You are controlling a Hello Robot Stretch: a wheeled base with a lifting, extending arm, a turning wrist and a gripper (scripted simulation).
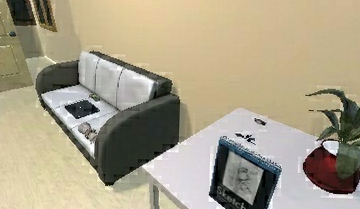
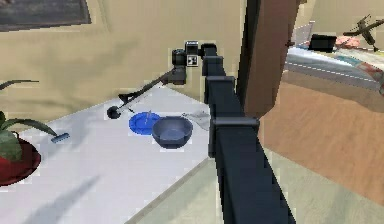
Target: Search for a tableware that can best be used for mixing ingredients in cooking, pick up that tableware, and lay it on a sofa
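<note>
Ahead, the dark sofa (image 1: 108, 105) is sitting beyond the white table (image 1: 186, 163). Sideways, the arm (image 2: 235, 140) is stretching across that table, gripper (image 2: 128, 99) slanting down toward it, near the grey bowl (image 2: 172, 132) resting there; whether it's grasping anything, I cannot tell.

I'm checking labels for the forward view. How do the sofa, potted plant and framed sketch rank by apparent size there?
1. Sofa, clearly largest.
2. Potted plant and framed sketch: about alike, both cut by the picture's edge and nearer the camera, so I won't rank them.
</note>
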